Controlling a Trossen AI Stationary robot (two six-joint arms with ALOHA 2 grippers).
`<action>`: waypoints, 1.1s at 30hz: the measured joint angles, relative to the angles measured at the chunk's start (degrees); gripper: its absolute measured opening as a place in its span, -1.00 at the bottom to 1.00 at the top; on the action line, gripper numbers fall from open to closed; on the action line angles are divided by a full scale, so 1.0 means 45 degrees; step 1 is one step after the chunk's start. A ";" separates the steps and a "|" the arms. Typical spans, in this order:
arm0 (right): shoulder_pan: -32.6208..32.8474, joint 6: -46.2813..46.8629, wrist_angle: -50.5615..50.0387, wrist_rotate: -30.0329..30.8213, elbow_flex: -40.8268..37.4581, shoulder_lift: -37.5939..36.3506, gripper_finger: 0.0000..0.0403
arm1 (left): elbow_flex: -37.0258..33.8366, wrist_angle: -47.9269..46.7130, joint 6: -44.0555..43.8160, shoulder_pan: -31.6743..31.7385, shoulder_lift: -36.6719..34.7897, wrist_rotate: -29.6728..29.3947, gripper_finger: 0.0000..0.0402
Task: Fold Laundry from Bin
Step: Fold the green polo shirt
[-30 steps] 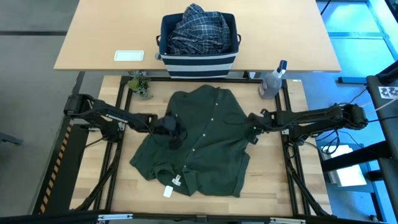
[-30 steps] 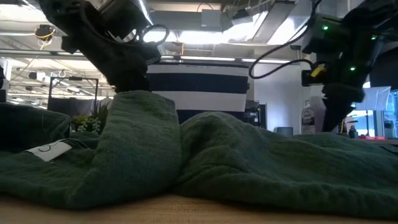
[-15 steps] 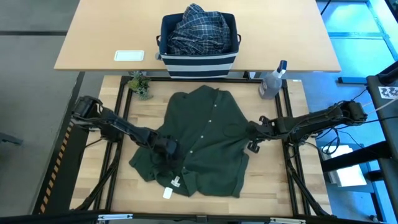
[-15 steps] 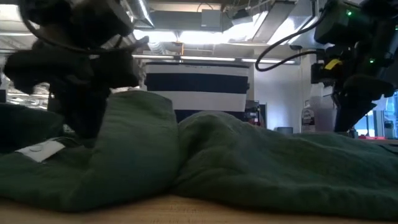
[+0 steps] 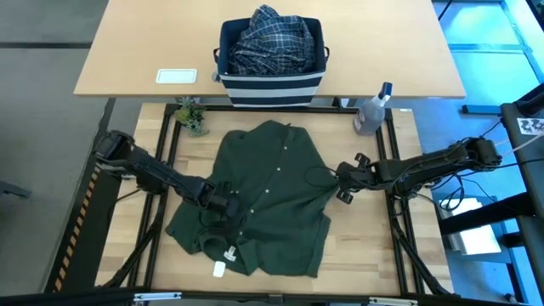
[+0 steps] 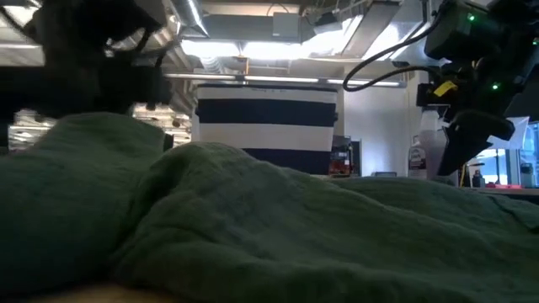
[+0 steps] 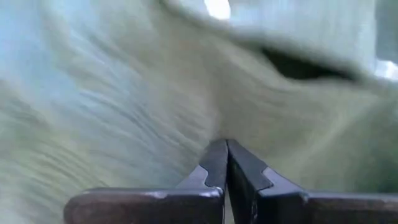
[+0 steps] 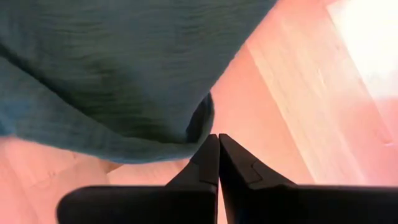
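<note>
The dark olive-green shirt (image 5: 259,200) lies spread, buttons up, on the wooden bench (image 5: 365,246) between the two arms. The left hand (image 5: 223,223) sits on the shirt's lower part, toward the hem, with cloth bunched around it. In its wrist view its fingers (image 7: 214,165) are pressed tight together with green fabric right at their tips, though whether any cloth is pinched between them cannot be told. A white tag (image 5: 230,252) lies just below that hand, and a second white tag (image 5: 219,269) lies past the hem on the bare bench.

The right hand (image 5: 342,180) is at the shirt's opposite edge, beside the sleeve. Its fingers (image 8: 208,158) are closed on each other, the tips just at the fabric's edge with the bare bench wood under them; no cloth shows between them.

Beyond both hands, on the farther bench (image 5: 153,42), stands the navy bin (image 5: 270,83) with white stripes, with the blue-and-white plaid shirt (image 5: 270,38) heaped in it. A white card (image 5: 177,76) lies on that bench on the left hand's side of the bin. A clear spray bottle (image 5: 371,112) stands beyond the right hand, and a small green plant (image 5: 191,115) stands beyond the left hand.
</note>
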 joint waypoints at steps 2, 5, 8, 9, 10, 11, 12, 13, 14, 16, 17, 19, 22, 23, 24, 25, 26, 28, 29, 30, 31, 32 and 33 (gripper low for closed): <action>0.0001 -0.0038 0.0010 -0.0064 -0.0001 0.0000 -1.00 | 0.0581 0.0496 0.0331 0.0000 -0.0454 -0.0726 -1.00; 0.0005 -0.0096 0.0214 -0.0093 -0.0005 0.0000 -1.00 | 0.1045 0.0780 0.0683 0.0019 -0.0486 -0.0832 -1.00; 0.0005 -0.0355 0.0561 -0.0093 -0.0005 -0.0001 -1.00 | 0.1197 0.1994 0.0820 -0.0073 -0.0402 -0.0624 -1.00; 0.0005 -0.0425 0.0663 -0.0093 -0.0005 0.0000 -1.00 | 0.1235 0.2442 0.0820 -0.0136 -0.0395 -0.0491 -1.00; 0.0005 -0.0527 0.0723 -0.0093 -0.0005 -0.0003 -1.00 | 0.1238 0.2778 0.0804 -0.0221 -0.0271 -0.0320 -1.00; 0.0005 -0.0616 0.0793 -0.0089 -0.0005 -0.0005 -1.00 | 0.1238 0.3094 0.0756 -0.0321 -0.0079 -0.0141 -1.00; 0.0005 -0.0663 0.0903 -0.0080 -0.0005 0.0000 -1.00 | 0.1233 0.3344 0.0753 -0.0456 0.0095 0.0068 -1.00; 0.0005 -0.0691 0.0988 -0.0034 -0.0005 0.0000 -1.00 | 0.1212 0.3544 0.0744 -0.0602 0.0303 0.0167 -1.00; 0.0005 -0.0703 0.1038 0.0010 -0.0005 -0.0005 -1.00 | 0.1209 0.3862 0.0715 -0.0737 0.0508 0.0294 -1.00; 0.0000 -0.0703 0.1085 0.0079 -0.0005 0.0000 -1.00 | 0.1238 0.4518 0.0697 -0.1025 0.0954 0.0662 -1.00; 0.0000 -0.0708 0.1034 0.0154 -0.0005 0.0000 -1.00 | 0.1238 0.4739 0.0643 -0.1165 0.1243 0.0907 -1.00; 0.0000 -0.0708 0.1064 0.0274 -0.0005 0.0000 -1.00 | 0.1233 0.5166 0.0569 -0.1428 0.1861 0.1433 -1.00; 0.0000 -0.0708 0.1150 0.0497 -0.0005 0.0000 -1.00 | 0.1238 0.5528 0.0011 -0.1763 0.2553 0.2296 -1.00; 0.0000 -0.0708 0.1228 0.0489 -0.0005 0.0000 -1.00 | 0.1238 0.5357 -0.0201 -0.1859 0.2741 0.2659 -1.00; 0.0000 -0.0703 0.1330 0.0489 -0.0005 0.0000 -1.00 | 0.1238 0.5027 -0.0475 -0.1949 0.2935 0.3005 -1.00; 0.0000 -0.0708 0.1404 0.0485 -0.0005 0.0000 -1.00 | 0.1238 0.4581 -0.0798 -0.2034 0.3081 0.3299 -1.00; 0.0000 -0.0703 0.1401 0.0485 -0.0005 0.0000 -1.00 | 0.1236 0.3998 -0.1128 -0.2120 0.3134 0.3562 -1.00; 0.0000 -0.0695 0.1366 0.0475 -0.0005 0.0000 -1.00 | 0.1310 0.2616 -0.1754 -0.2278 0.3037 0.3972 -1.00; 0.0000 -0.0693 0.1360 0.0455 -0.0005 0.0000 -1.00 | 0.1325 0.1856 -0.2069 -0.2352 0.2955 0.4145 -1.00; 0.0000 -0.0690 0.1353 0.0425 -0.0005 0.0000 -1.00 | 0.1369 0.1053 -0.2286 -0.2436 0.2892 0.4235 -1.00; 0.0000 -0.0689 0.1341 0.0407 -0.0005 0.0000 -1.00 | 0.1368 0.0233 -0.2450 -0.2510 0.2836 0.4354 -1.00; 0.0000 -0.0690 0.1327 0.0363 -0.0005 0.0000 -1.00 | 0.1365 -0.0559 -0.2601 -0.2564 0.2711 0.4456 -1.00; 0.0000 -0.0713 0.1301 0.0301 -0.0005 0.0000 -1.00 | 0.1365 -0.1243 -0.2643 -0.2617 0.2597 0.4500 -1.00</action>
